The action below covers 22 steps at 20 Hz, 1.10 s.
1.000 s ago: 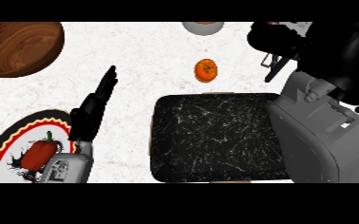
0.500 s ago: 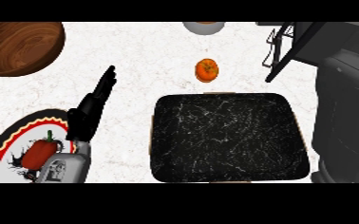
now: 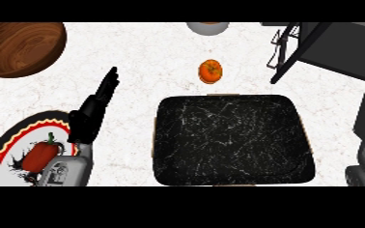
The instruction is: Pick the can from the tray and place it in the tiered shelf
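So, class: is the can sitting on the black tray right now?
No: the black tray shows only its bare marbled surface, with no can on it, and the orange fruit lies on the counter beyond it.

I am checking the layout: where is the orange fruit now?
In the head view, the orange fruit lies on the counter just beyond the black tray's far edge, left of the dark shelf.

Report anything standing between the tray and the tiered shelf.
Nothing visible does. No object lies between the tray and the tiered shelf at far right. The orange fruit sits left of that path, beyond the tray's far edge. The can shows nowhere in this view.
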Motion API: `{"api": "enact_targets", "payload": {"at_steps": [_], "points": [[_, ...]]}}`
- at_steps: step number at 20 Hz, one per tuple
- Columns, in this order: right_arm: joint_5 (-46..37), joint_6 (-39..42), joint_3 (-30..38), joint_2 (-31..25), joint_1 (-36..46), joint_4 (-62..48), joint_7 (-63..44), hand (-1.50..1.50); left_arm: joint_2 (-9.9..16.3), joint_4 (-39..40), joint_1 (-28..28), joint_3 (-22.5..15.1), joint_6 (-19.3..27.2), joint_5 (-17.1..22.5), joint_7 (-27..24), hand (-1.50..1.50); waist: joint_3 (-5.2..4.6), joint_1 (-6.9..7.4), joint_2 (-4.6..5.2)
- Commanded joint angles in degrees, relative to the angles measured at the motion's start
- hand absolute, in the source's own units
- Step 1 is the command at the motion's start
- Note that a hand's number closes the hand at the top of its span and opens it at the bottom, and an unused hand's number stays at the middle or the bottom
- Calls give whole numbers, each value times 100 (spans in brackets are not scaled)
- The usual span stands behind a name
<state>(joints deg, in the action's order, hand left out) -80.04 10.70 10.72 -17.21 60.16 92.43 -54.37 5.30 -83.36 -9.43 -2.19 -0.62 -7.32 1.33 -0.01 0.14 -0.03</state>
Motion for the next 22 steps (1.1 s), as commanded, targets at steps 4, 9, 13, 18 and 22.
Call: {"api": "enact_targets", "payload": {"at_steps": [4, 9, 13, 18, 22], "points": [[24, -670, 256, -572, -161, -934, 552, 150, -169, 90, -68, -122, 136, -176, -17, 0, 1, 21, 12], [-9, -841, 10, -811, -69, -1376, 1087, 150, -76, 266, -252, 70, 79, -96, -6, 0, -1, 8, 11], [14, -2089, 260, -736, -316, -2128, 1258, 150, 68, -28, -117, 138, -66, -18, 74, 0, 1, 44, 19], [984, -3259, 1038, -750, -243, -2169, 1704, 150, -86, -104, 64, -50, -23, -87, -18, 0, 9, 77, 34], [1325, -3555, 1039, -779, -239, -2620, 2111, 150, 37, -114, -263, 102, -184, 48, 343, 0, 3, 39, 18]]}}
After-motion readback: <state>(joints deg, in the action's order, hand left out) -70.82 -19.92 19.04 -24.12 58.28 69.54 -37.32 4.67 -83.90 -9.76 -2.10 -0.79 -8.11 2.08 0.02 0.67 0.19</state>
